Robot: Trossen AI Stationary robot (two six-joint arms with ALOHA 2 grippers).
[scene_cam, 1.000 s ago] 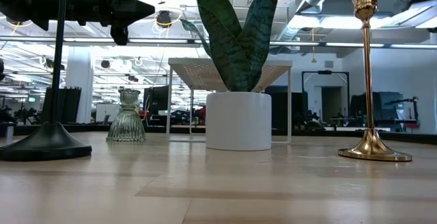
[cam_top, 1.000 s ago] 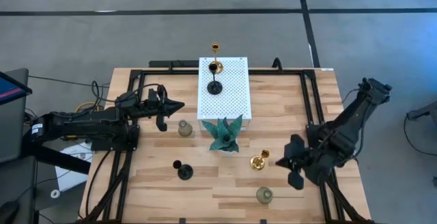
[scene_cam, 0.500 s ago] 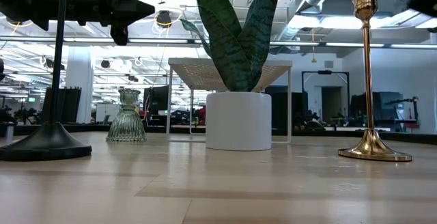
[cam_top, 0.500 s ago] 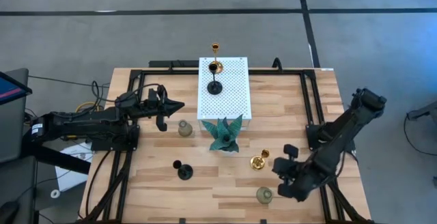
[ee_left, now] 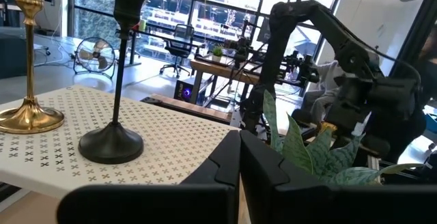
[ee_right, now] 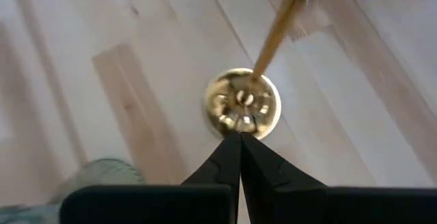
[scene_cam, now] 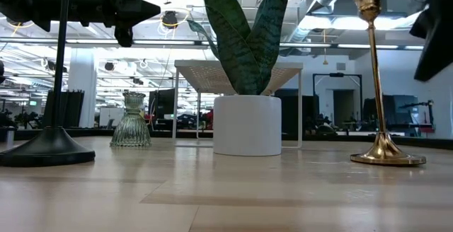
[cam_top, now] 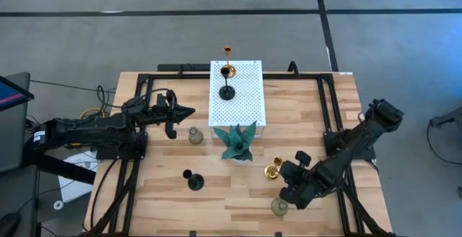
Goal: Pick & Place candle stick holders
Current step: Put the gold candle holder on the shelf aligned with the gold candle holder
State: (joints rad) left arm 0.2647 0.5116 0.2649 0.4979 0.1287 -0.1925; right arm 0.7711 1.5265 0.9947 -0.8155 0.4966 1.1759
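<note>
The middle of the wooden table (cam_top: 303, 121) is blocked by the teal spiky ornament (cam_top: 237, 142), set just in front of the white perforated stand (cam_top: 245, 103). On the stand, room is taken by a gold holder (cam_top: 227, 51) and a black holder (cam_top: 227, 92). Left of the ornament a glass holder (cam_top: 195, 135) is stood; open board is left between it and the black holder (cam_top: 193, 181) nearer the front. At front right, passage is narrowed by the gold holder (cam_top: 273, 170), the glass holder (cam_top: 279, 207) and the right arm (cam_top: 346, 150) above them
</note>
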